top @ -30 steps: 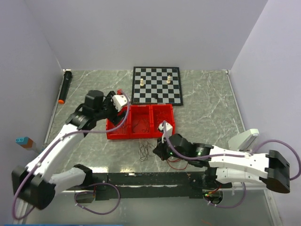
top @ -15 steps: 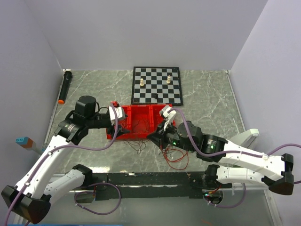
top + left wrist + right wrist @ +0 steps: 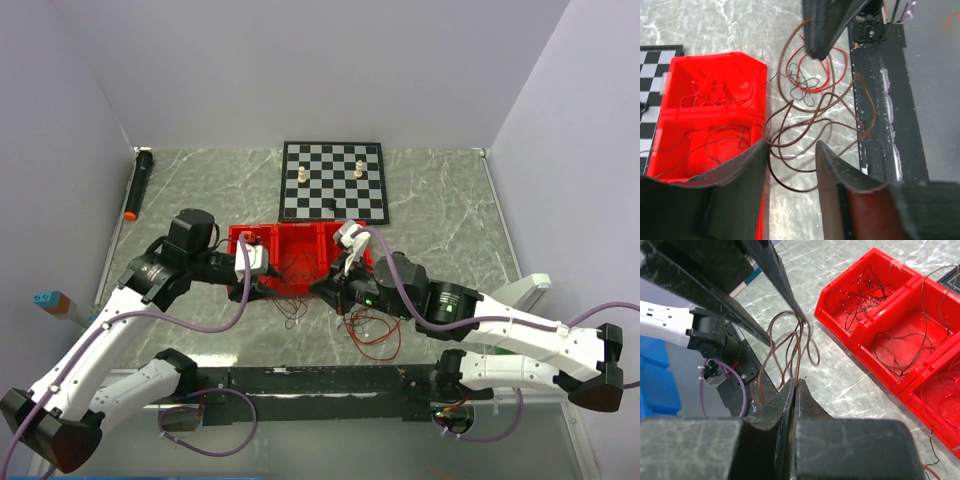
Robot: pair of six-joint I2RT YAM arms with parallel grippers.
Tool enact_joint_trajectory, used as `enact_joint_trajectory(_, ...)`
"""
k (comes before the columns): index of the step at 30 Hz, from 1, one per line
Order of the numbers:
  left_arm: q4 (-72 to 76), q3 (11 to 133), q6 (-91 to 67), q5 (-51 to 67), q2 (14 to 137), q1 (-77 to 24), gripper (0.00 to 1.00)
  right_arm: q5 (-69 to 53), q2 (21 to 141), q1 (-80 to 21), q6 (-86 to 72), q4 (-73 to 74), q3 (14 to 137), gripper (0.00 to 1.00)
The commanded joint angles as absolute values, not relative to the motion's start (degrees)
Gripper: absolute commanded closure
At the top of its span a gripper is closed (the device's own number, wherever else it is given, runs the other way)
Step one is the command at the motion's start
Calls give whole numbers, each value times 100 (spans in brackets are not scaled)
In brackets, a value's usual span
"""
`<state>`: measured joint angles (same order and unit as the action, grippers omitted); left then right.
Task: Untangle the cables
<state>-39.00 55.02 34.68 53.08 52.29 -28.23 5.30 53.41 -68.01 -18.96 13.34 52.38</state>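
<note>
Grips brown cables (image 3: 807, 112) in the clenched right hand (image 3: 794, 382), newly lifted at mid-frame. Brings the released left hand (image 3: 790, 150) in over the loops, seemingly set to pull apart.

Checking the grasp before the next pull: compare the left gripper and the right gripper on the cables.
The left gripper is open and grips nothing; the right gripper is shut on strands of the brown cables. The left's fingers frame the loops from above, beside the red bin; the right pinches its strands and holds them up. Both have dark fingers and face the same tangle.
</note>
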Motion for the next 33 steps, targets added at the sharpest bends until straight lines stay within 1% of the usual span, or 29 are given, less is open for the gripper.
enact_joint_trajectory(1,-3578,5564,3271,5397,5115,-2988,58,527,5344,-6820,-1705,1178,5651,100)
enact_joint_trajectory(3,-3446,5546,3156,5292,5142,-3023,70,589,5335,-6829,-1661,1169,5713,100)
enact_joint_trajectory(5,-3524,5563,3260,5212,5177,-3023,97,703,5291,-6820,-1617,1187,5783,100)
enact_joint_trajectory(6,-3629,5590,3383,5160,5185,-3023,99,764,5265,-6820,-1582,1187,5809,100)
enact_joint_trajectory(12,-3972,5651,3665,4668,4949,-3023,99,1037,5212,-6768,-1249,1345,6020,100)
enact_joint_trajectory(18,-3999,5643,3604,3773,4510,-3015,99,1195,5256,-6583,-888,1485,6266,100)
enact_joint_trajectory(19,-3921,5590,3517,3553,4387,-3015,95,1204,5291,-6522,-835,1477,6310,100)
enact_joint_trajectory(20,-3842,5572,3394,3264,4290,-3023,88,1178,5352,-6478,-791,1468,6363,100)
enact_joint_trajectory(21,-3754,5564,3306,2965,4237,-3015,74,1134,5457,-6391,-774,1476,6415,100)
enact_joint_trajectory(22,-3718,5607,3244,2736,4184,-3023,55,1055,5562,-6294,-739,1459,6468,100)
enact_joint_trajectory(24,-3700,5791,3069,2287,4140,-3023,20,897,5738,-6074,-703,1302,6495,100)
enact_joint_trajectory(26,-3752,6037,2866,2031,4166,-3023,10,617,5940,-5785,-694,1143,6504,100)
enact_joint_trajectory(28,-3919,6292,2673,1847,4236,-3023,3,396,6151,-5503,-686,933,6443,100)
enact_joint_trajectory(31,-4157,6678,2260,1460,4324,-2945,3,273,6564,-5143,-633,660,6363,100)
enact_joint_trajectory(33,-4323,6898,2206,1223,4377,-2918,3,403,6933,-5019,-502,563,6363,100)
